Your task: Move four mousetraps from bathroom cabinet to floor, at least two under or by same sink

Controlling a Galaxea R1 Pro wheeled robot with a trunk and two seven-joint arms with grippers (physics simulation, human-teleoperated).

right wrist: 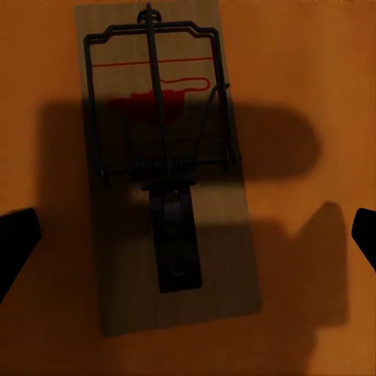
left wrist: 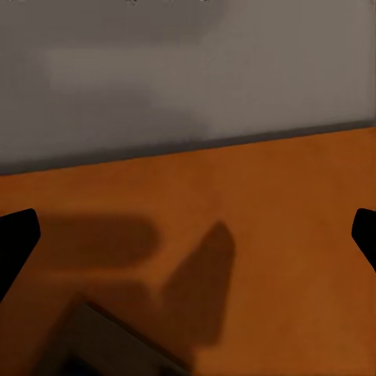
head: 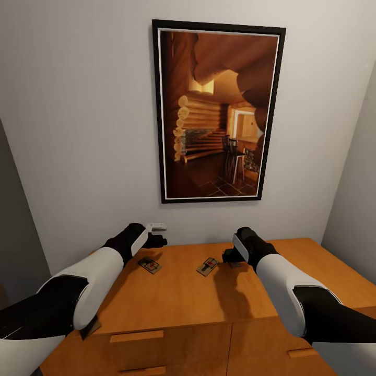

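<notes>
Head view gives me a pale wall (head: pixel 78 130) with a big framed picture (head: pixel 218 112) of a log-cabin interior hanging on it, and below it the cabinet (head: pixel 177 297), its orange-brown flat top spread wide and two drawer fronts with bar handles along its near edge. I see nothing inside the drawers, since they sit closed.

My two arms reach over the top. I have the left gripper (head: pixel 156 240) near the far left edge. In the left wrist view its fingertips (left wrist: pixel 17 239) stand wide apart over bare wood.

My right gripper (head: pixel 230 257) hovers just right of one mousetrap (head: pixel 207 266); the right wrist view shows another trap (right wrist: pixel 168 172) lying flat between spread fingertips (right wrist: pixel 16 239), unheld. Another mousetrap (head: pixel 150 265) lies near the left gripper.
</notes>
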